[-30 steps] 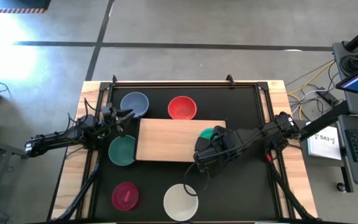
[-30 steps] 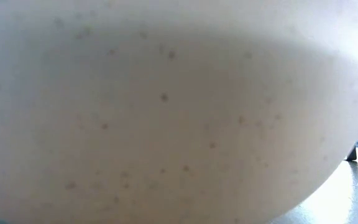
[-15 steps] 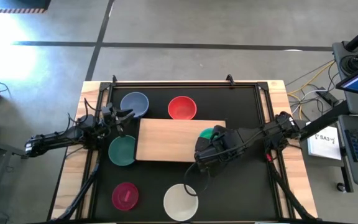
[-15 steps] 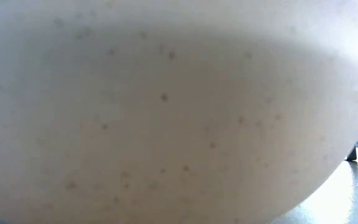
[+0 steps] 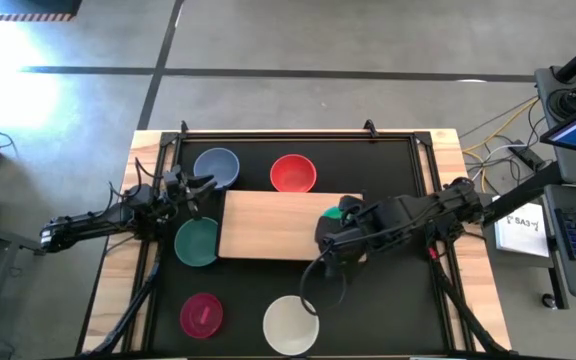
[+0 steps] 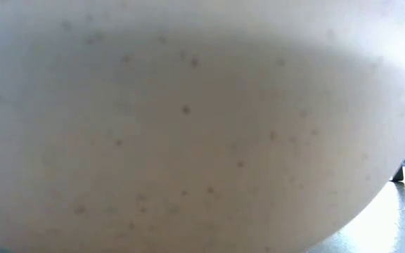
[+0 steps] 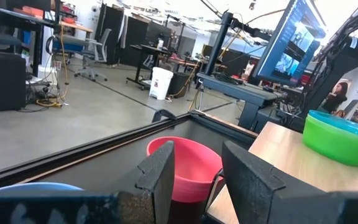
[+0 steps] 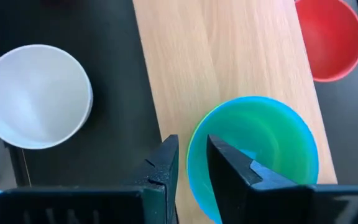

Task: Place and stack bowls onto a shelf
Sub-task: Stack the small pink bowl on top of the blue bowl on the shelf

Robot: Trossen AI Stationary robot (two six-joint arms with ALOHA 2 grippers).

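A stack of bowls (image 8: 253,149) stands on the right part of the light-wood shelf (image 5: 268,225). It shows a yellow-green wall (image 7: 337,140), a teal-blue rim and a green inside. My right gripper (image 8: 192,158) hovers over the stack's rim. It is open by a narrow gap, with one finger over the inside and one outside. My left gripper (image 7: 194,180) is open and waits near the blue-grey bowl (image 5: 216,166), with the red bowl (image 7: 185,163) ahead of it.
On the black tabletop stand the red bowl (image 5: 293,173), the teal-green bowl (image 5: 197,241), the magenta bowl (image 5: 201,314) and the cream-white bowl (image 5: 290,325). The cream-white bowl's wall (image 6: 188,126) fills the low view. The shelf's left and middle are bare wood.
My right arm has shifted a little toward the table's right edge, its gripper staying over the stack on the shelf. The bowls and my left arm have kept still.
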